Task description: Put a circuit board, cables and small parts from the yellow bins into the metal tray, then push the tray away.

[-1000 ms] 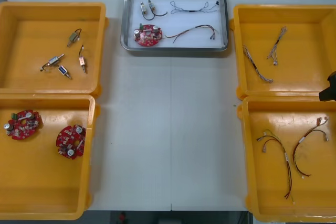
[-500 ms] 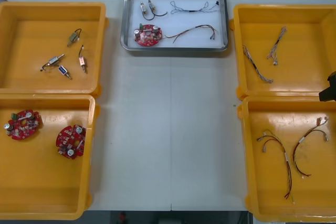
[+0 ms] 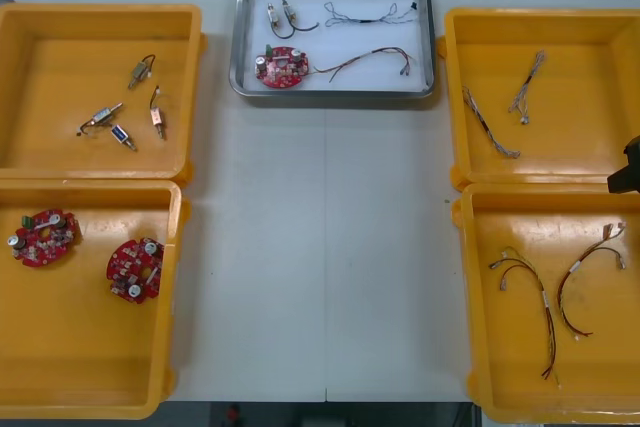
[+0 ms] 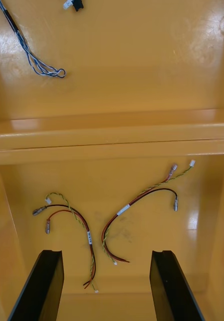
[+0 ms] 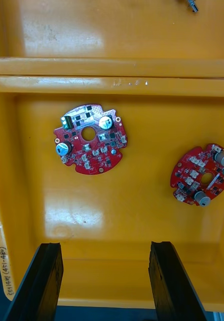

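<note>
The metal tray (image 3: pixel 430 37) lies at the table's far middle, white inside. It holds a red circuit board (image 3: pixel 282 66), small metal parts (image 3: pixel 280 16), a thin blue and white cable (image 3: pixel 368 18) and a red and yellow cable (image 3: pixel 365 57). My left gripper (image 5: pixel 104 247) hangs open over the near left yellow bin (image 5: pixel 117 83), above two circuit boards (image 5: pixel 90 139). My right gripper (image 4: pixel 106 255) is open over the near right yellow bin (image 4: pixel 112 138), with two red and yellow cables (image 4: pixel 142 205) lying beyond its fingers. Nothing sits between either pair of fingers.
The far left bin (image 3: pixel 190 87) holds several small metal parts (image 3: pixel 118 122). Blue and white cables (image 3: pixel 490 122) lie in the far right bin (image 3: pixel 450 97). A black part of the right arm (image 3: pixel 627 169) shows at the right edge. Bare table stretches between the bins.
</note>
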Robot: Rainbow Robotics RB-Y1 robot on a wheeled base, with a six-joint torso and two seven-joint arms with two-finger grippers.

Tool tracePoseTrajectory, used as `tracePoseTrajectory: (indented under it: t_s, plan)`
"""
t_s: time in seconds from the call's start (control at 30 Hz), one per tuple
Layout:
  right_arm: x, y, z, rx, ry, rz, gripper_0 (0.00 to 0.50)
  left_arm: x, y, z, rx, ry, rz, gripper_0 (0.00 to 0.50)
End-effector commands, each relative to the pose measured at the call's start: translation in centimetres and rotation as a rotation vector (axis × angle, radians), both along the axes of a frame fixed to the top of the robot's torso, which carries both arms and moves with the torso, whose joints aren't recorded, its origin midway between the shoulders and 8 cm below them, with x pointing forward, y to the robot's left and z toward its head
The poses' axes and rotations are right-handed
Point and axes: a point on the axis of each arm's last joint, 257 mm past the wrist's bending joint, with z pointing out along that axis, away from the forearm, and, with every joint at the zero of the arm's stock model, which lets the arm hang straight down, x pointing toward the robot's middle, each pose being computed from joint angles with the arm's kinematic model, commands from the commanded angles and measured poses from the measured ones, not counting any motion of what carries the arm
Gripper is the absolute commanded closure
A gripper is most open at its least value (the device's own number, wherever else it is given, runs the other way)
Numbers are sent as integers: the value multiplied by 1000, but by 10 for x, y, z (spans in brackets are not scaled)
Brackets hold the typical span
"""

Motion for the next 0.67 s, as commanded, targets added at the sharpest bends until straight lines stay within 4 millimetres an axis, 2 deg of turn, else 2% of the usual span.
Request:
tracePoseTrajectory:
  t_s: [0.03, 0.67]
  plan:
    - [0, -17, 15, -58, -27, 13, 0, -1, 12, 15, 20, -26, 54, 0]
    - [0, -17, 15, -58, -27, 13, 0, -1, 12, 15, 20, -26, 54, 0]
